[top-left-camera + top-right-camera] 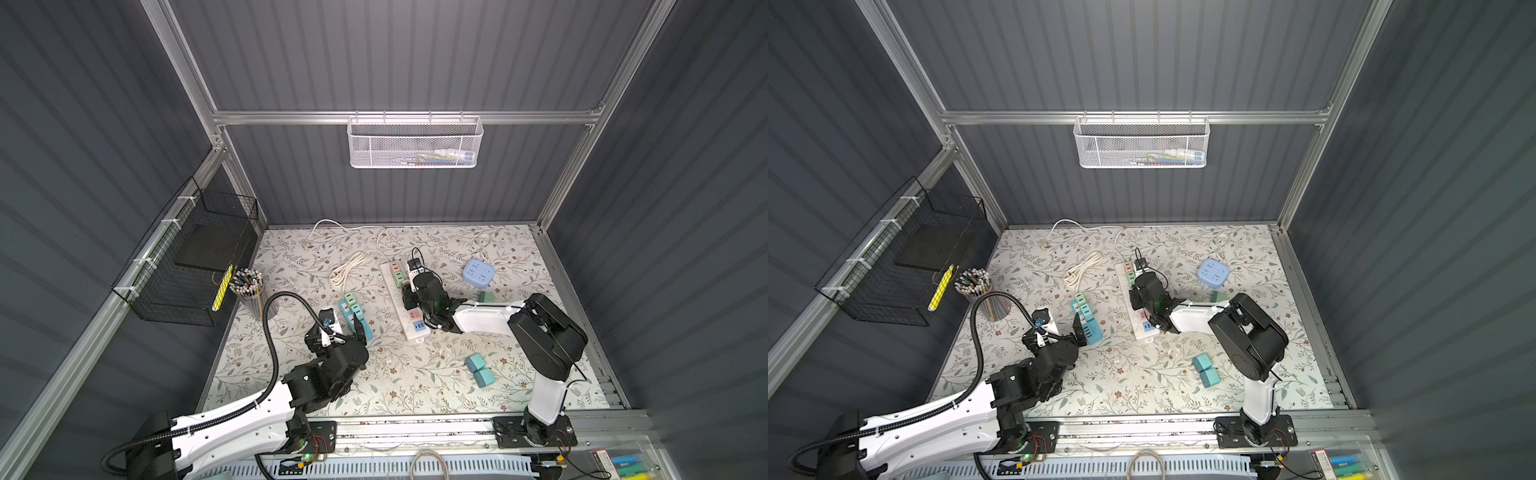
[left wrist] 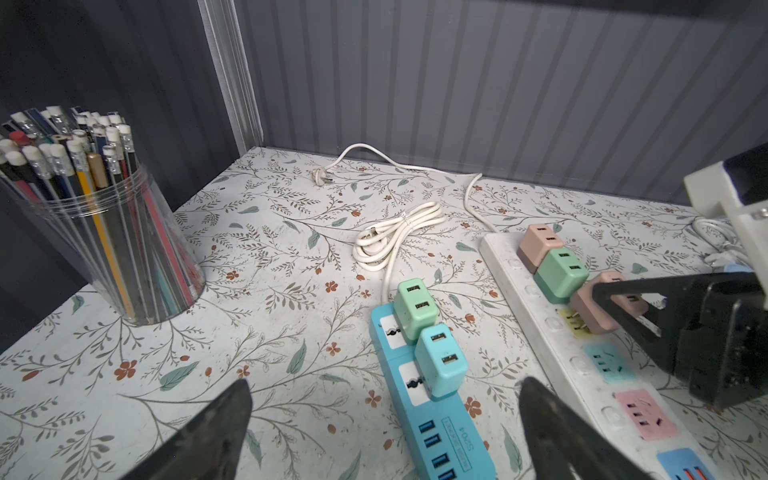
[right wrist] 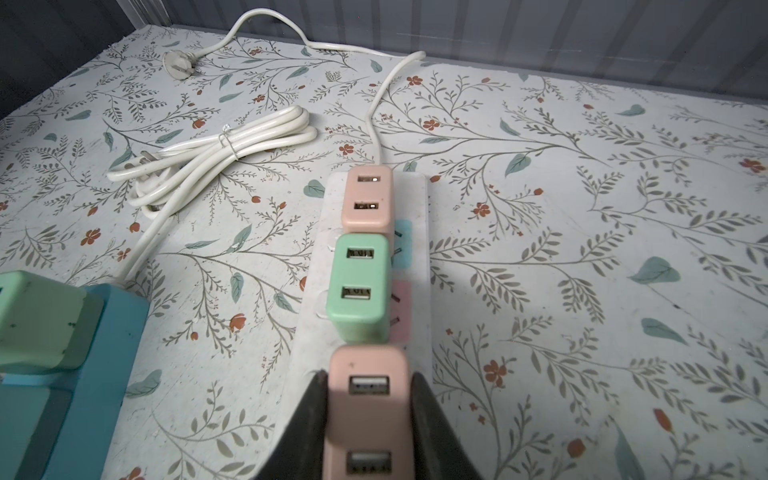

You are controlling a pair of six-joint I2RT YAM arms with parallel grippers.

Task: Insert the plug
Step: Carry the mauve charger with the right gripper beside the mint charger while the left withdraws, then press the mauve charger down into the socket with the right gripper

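My right gripper (image 3: 368,376) is shut on a pink two-port USB plug (image 3: 368,415), one finger on each side. In the left wrist view the plug (image 2: 602,307) is tilted over the white power strip (image 2: 552,332), and its prongs show at the strip's yellow socket. Another pink plug (image 3: 369,199) and a green one (image 3: 359,286) sit in the strip (image 3: 309,316) just beyond it. In both top views the right gripper (image 1: 411,291) (image 1: 1136,293) is over the middle of the strip (image 1: 390,276) (image 1: 1124,272). My left gripper (image 2: 386,386) (image 1: 345,332) (image 1: 1061,332) stands open over the near end of the blue power strip (image 2: 440,428).
The blue strip (image 1: 365,332) carries a green and a teal plug. A clear cup of pencils (image 1: 249,291) stands at the left, under a black wire basket (image 1: 187,266). A coiled white cord (image 1: 347,268), a light-blue cube socket (image 1: 478,272) and two teal plugs (image 1: 478,370) lie around.
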